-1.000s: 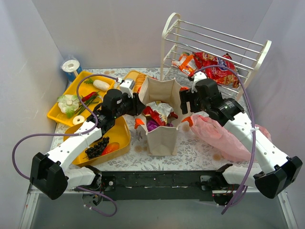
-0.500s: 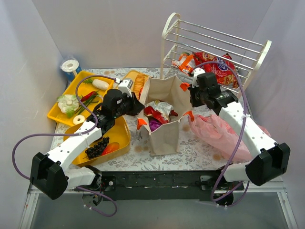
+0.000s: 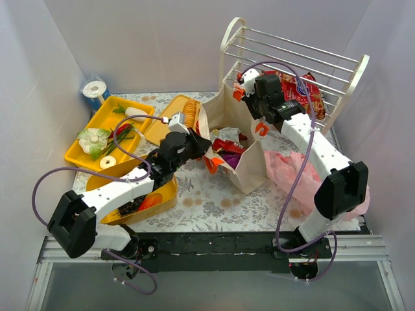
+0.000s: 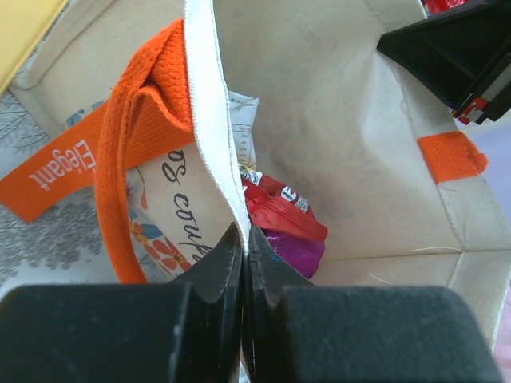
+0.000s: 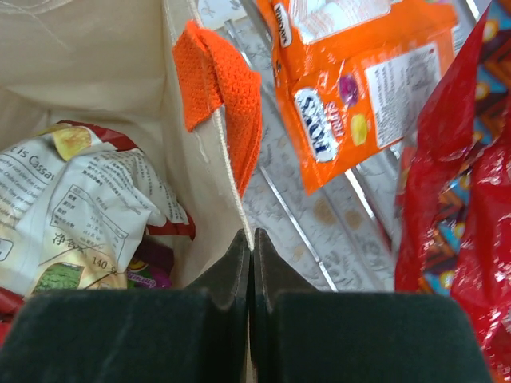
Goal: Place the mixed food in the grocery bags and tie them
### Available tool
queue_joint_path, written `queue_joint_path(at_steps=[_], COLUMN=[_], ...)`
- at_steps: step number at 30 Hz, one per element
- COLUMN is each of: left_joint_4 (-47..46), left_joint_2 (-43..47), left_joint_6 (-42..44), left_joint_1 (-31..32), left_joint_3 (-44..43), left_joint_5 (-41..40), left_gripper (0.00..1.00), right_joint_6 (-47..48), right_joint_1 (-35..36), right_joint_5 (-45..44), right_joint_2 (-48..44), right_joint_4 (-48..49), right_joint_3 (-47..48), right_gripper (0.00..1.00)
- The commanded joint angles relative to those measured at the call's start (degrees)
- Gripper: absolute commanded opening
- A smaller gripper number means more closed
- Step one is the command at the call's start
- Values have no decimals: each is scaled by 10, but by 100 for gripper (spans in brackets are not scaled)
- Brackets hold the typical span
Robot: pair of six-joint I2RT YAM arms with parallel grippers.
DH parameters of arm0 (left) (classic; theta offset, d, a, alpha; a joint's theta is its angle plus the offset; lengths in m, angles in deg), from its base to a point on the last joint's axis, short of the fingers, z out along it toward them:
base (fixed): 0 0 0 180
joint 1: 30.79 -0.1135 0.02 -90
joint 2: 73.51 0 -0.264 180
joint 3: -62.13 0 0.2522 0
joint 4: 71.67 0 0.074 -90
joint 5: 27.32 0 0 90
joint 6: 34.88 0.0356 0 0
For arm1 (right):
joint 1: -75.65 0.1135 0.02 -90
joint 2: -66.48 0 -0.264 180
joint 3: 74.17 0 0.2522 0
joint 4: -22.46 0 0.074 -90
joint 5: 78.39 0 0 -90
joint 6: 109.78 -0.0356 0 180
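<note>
Partway through, with more left than done. The beige tote (image 3: 251,172) sits mid-table (image 3: 214,202), tilted and stretched open. Snacks are inside it: a red packet (image 4: 281,209), a purple packet (image 4: 297,252) and a white crinkly packet (image 5: 72,203). It isn't tied; the orange handle (image 4: 120,167) hangs loose. The pink bag (image 3: 305,178) lies slumped just right of the tote under the right arm. It looks unfilled and untied, but I can't see its mouth. Some produce (image 3: 130,204) is left in the yellow trays (image 3: 104,120) on the left. Several red packets (image 3: 301,91) are left on the white rack (image 3: 295,55) at the back.

The left gripper (image 4: 245,239) has its jaws clamped on the tote's near-left rim, with the fabric edge running straight into the pinch. The right gripper (image 5: 250,243) has its jaws clamped on the far rim beside the rack. Together they spread the mouth, probably for more loading or to gather the handles.

Only the top view gives the layout: the trays, the pink bag and the tote's tilt. The wrists hide both pinches there. The left wrist view shows cloth between the fingers, plus the red and purple packets low inside. The right wrist view shows its own pinch and the white packet. It also shows an orange packet (image 5: 351,80) on the rack wires just behind the tote.
</note>
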Motion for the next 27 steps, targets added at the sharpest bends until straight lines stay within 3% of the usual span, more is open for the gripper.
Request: queue_joint_path(at_steps=[1,9,20,23,24,25,27], left_joint_4=[-126,-179,-171,-178,-182,-183,-177], left_joint_2=[-23,-110,-211,-203,-198,-188,-176], left_joint_6=[-48,-55,-34,-6,5,20,44], left_joint_1=[38,67,68,68,68,68,68], left_joint_3=[-13,-54,-143,-140,-139,-138,-141], left_joint_5=[-82,-147,-145,-122,-115,-111,-92], left_gripper=[0,0,2,34,48,56,62], right_joint_6=[79,144,168,150,143,124,103], right_joint_1=[0,0,0,0,0,0,0], right_joint_5=[-22,-5,-29,-19,-13,-7,16], right_joint_2=[0,27,71,61,57,52,28], right_joint_4=[139,259,261,208,190,174,132], right_joint_3=[28,13,43,65,82,91,106], right_gripper=[1,1,2,31,61,69,79])
